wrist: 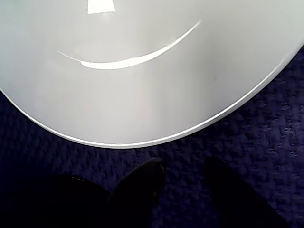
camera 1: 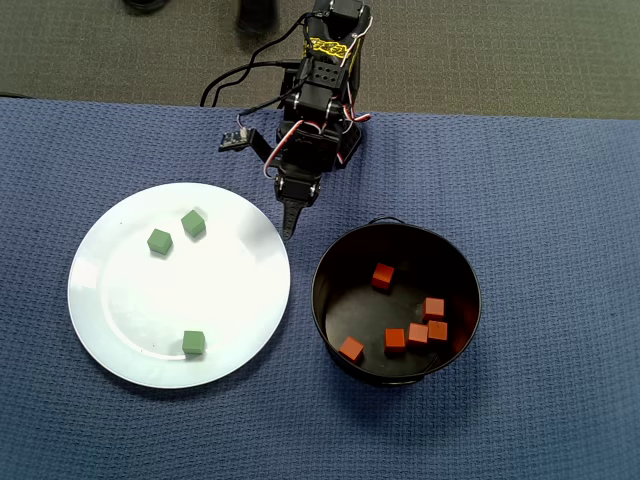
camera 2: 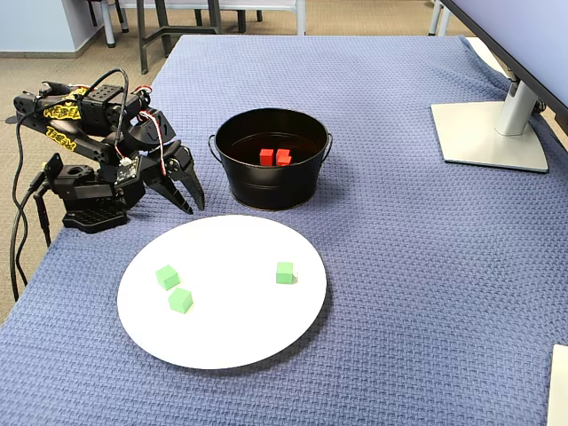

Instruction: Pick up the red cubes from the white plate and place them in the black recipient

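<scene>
Holding nothing, my jaws are spread a little and touch nothing, just past the rim of the white plate (camera 1: 110, 300). My arm (camera 2: 89, 151) is folded back, pointing down. Six red cubes (camera 1: 383, 276) lie in the black recipient (camera 1: 330, 270).

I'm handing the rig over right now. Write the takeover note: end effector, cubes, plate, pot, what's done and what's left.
End effector: open, empty, hanging over the blue cloth beside the plate's rim.
Large round glossy white plate: only three small green cubes remain.
Deep round black metal pot: six small orange-red cubes inside, counted in the overhead view.
Done: no red cube left on the plate.
Left: nothing to move; leave the green ones.
</scene>
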Controlling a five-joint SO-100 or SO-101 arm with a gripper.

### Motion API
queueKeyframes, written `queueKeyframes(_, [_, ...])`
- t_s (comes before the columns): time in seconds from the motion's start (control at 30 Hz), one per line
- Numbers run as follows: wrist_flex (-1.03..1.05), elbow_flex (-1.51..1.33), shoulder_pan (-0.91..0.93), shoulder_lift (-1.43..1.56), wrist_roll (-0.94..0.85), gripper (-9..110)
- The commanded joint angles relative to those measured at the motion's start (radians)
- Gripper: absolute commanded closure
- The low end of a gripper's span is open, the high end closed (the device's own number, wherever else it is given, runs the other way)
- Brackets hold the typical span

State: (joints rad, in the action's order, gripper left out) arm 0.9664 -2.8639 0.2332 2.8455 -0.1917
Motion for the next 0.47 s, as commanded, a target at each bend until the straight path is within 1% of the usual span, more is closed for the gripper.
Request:
queueKeyframes(0.0, [0.035, 0.0, -0.015, 0.032, 0.031, 102])
queueKeyframes(0.23, [0.071, -0.011, -0.025, 0.087, 0.091, 102])
queueKeyframes(0.43, [0.091, -0.006, -0.067, 0.086, 0.144, 102])
